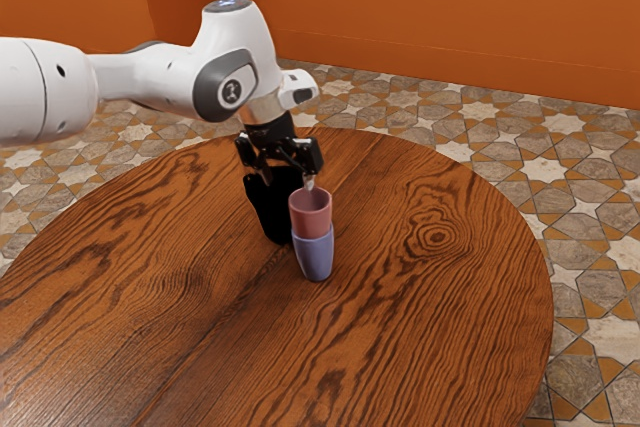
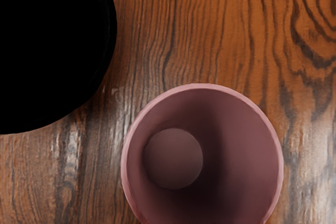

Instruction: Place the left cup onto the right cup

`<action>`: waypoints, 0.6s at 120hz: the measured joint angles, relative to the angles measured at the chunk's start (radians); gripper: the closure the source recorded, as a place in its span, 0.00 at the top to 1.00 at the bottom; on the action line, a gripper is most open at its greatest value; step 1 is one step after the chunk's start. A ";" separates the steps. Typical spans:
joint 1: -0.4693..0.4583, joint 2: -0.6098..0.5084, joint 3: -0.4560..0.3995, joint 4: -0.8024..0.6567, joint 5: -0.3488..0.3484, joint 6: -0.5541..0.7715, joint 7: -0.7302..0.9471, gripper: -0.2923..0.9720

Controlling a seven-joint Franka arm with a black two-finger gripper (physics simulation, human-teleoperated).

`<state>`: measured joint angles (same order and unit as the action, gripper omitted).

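Note:
A pink cup sits upright, nested in the top of a purple-blue cup near the middle of the round wooden table. My gripper hangs just above and slightly to the exterior view's left of the pink cup's rim. Its fingers stand open, and one fingertip is right over the rim. In the wrist view I look straight down into the pink cup, close beneath my hand.
A black cup stands on the table just behind the stacked cups, toward the exterior view's left, directly under my hand; in the wrist view this black cup is a dark round shape beside the pink one. A patterned tile floor surrounds the table.

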<state>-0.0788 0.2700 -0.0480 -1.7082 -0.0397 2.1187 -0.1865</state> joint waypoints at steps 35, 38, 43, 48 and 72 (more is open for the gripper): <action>-0.049 -0.113 0.067 0.000 0.102 -0.078 0.066 0.75; -0.052 -0.122 0.074 -0.001 0.109 -0.090 0.074 0.75; -0.055 -0.141 0.083 -0.004 0.119 -0.111 0.087 0.75; -0.057 -0.161 0.090 -0.011 0.126 -0.131 0.098 0.76; -0.052 -0.278 0.100 -0.116 0.140 -0.188 0.134 0.76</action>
<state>-0.1310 -0.0084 0.0519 -1.8244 0.1008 1.9307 -0.0522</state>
